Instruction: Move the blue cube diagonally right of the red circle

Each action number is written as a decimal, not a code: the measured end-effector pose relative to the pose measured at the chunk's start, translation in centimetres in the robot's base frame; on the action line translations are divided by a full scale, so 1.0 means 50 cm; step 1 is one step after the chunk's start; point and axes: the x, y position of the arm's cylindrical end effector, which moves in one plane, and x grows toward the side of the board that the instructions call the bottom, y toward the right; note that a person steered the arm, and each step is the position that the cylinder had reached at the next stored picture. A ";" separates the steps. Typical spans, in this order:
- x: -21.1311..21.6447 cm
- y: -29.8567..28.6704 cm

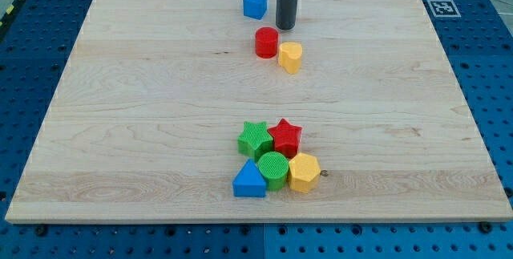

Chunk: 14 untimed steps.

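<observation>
The blue cube (255, 3) sits near the view's top, just left of centre. The red circle (267, 42) lies below and slightly right of it, touching a yellow block (290, 56) on its lower right. My tip (286, 26) comes down from the view's top edge and stands just right of the blue cube and just above and right of the red circle, touching neither.
A cluster lies at the view's bottom centre: a green star (255, 139), a red star (285, 138), a green circle (273, 169), a blue triangle (249, 180) and a yellow hexagon (304, 171). The wooden board (120, 131) rests on a blue pegboard table.
</observation>
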 end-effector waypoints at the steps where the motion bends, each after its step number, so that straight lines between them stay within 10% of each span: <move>1: -0.018 0.000; 14: -0.140 -0.229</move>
